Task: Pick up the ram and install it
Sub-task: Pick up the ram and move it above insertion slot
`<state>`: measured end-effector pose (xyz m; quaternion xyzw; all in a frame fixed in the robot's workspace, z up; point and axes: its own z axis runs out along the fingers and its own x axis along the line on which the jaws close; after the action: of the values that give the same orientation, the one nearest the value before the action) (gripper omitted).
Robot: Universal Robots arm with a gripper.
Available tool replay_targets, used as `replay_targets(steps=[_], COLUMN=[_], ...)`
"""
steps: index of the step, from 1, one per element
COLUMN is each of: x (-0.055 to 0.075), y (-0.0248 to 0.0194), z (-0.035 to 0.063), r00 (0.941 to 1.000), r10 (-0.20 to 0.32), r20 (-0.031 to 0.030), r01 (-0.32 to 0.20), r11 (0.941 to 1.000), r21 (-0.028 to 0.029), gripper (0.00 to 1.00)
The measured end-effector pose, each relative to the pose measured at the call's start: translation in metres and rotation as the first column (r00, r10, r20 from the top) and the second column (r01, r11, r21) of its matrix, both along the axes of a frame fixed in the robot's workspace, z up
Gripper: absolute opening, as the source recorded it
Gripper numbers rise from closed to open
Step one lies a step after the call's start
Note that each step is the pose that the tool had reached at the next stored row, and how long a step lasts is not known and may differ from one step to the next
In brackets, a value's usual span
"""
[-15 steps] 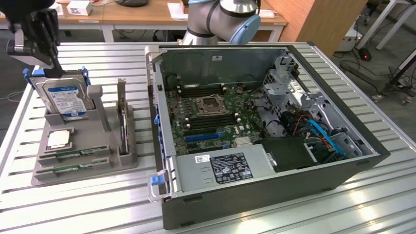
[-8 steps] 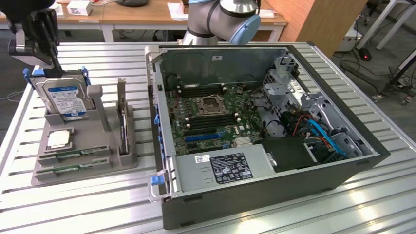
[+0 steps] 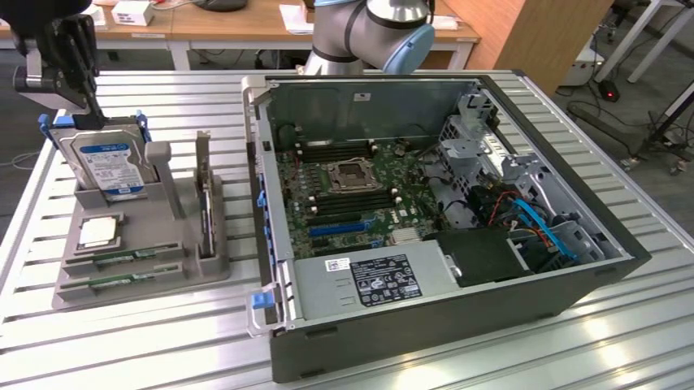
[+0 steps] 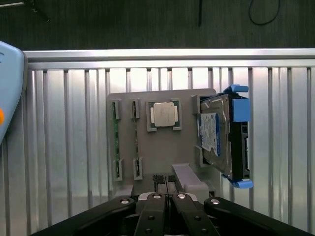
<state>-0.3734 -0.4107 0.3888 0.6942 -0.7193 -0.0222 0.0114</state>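
Hovering over the gray holder with my gripper empty and its fingers pressed together, I see the ram — two green sticks set on edge in slots, probably so a narrow pinch can take the top edge. Near them sit the processor chip and the tall hard drive — likeliest to get in my way — with the open computer case at the exterior view's right.
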Motion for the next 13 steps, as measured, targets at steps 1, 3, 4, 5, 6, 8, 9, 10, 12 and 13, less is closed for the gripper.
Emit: replay_targets(steps=[1,3,4,5,6,8,9,10,12,13], x=[0.0000,0.0000,0.0000,0.0000,0.0000,0.0000,0.0000,0.0000,0.0000,0.0000], y=[0.0000,0.0000,0.0000,0.0000,0.0000,0.0000,0.0000,0.0000,0.0000,0.0000], z=[0.0000,0.0000,0.0000,0.0000,0.0000,-0.0001,0.0000,0.0000,0.0000,0.0000], r00=[1.0000,1.0000,1.0000,1.0000,1.0000,0.9997,0.9994,0.9988,0.9984,0.9984], r10=[0.000,0.000,0.000,0.000,0.004,0.024,0.036,0.048,0.056,0.056], r20=[0.0000,0.0000,0.0000,0.0000,-0.0001,0.0001,0.0000,0.0000,0.0000,-0.0001], r01=[0.000,0.000,0.000,0.000,-0.004,-0.024,-0.036,-0.048,-0.056,-0.056], r11=[1.0000,1.0000,1.0000,1.0000,1.0000,0.9997,0.9994,0.9988,0.9984,0.9984], r21=[0.0000,0.0000,0.0000,0.0000,0.0000,0.0001,0.0000,0.0000,0.0000,0.0000], gripper=[0.09,0.10,0.28,0.41,0.41,0.41,0.41,0.41,0.41,0.41])
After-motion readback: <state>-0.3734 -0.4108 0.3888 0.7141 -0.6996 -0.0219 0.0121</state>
